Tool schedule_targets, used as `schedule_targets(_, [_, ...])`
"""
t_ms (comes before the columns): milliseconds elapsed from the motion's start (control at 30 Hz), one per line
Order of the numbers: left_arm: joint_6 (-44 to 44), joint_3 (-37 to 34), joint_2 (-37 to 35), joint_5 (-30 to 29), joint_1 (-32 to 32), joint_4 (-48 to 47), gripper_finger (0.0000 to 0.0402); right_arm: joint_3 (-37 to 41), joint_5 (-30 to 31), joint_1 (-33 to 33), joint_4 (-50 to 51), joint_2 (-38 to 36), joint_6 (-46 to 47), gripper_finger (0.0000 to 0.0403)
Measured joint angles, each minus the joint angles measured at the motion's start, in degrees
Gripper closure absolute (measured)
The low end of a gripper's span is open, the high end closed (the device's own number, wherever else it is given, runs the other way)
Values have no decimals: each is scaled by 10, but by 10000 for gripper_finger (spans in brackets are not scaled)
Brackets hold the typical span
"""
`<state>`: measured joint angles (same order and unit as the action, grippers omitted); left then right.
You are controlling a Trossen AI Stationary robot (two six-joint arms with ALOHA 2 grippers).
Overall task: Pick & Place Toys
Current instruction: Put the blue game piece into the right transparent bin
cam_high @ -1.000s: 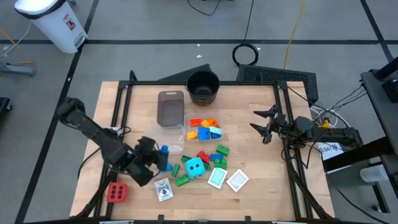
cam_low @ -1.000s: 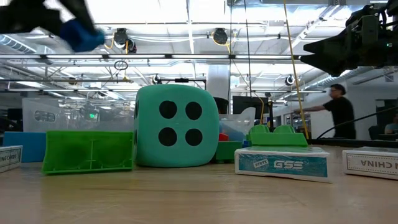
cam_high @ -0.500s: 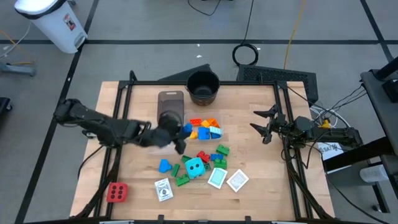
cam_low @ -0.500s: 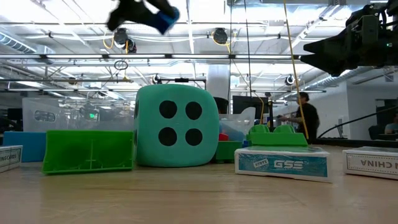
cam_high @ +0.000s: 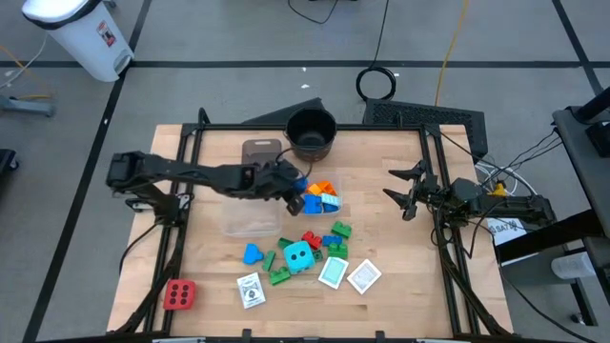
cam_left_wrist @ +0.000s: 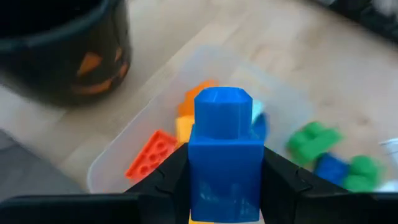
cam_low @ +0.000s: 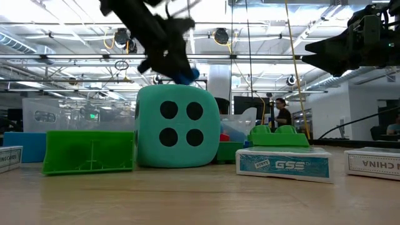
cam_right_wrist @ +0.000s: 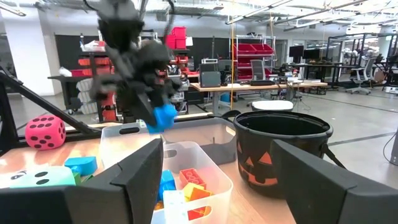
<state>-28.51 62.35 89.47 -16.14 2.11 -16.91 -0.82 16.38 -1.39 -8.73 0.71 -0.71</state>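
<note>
Over the clear tub (cam_high: 310,203) of blocks near the table's middle, the left gripper (cam_high: 292,184) is pinching a blue block (cam_left_wrist: 224,163) above it, while the right gripper (cam_high: 404,192) is idling open out at 3 o'clock, holding nothing.
</note>
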Motion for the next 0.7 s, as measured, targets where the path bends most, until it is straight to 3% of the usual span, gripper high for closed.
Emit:
schedule_targets(467, [-5, 0, 116, 28, 60, 9, 262, 0, 0, 0, 0, 0, 0, 135])
schedule_targets(533, [0, 0, 116, 33, 63, 9, 223, 0, 0, 0, 0, 0, 0, 134])
schedule_targets(700, [25, 0, 89, 72, 70, 3, 67, 0, 0, 0, 0, 0, 0, 134])
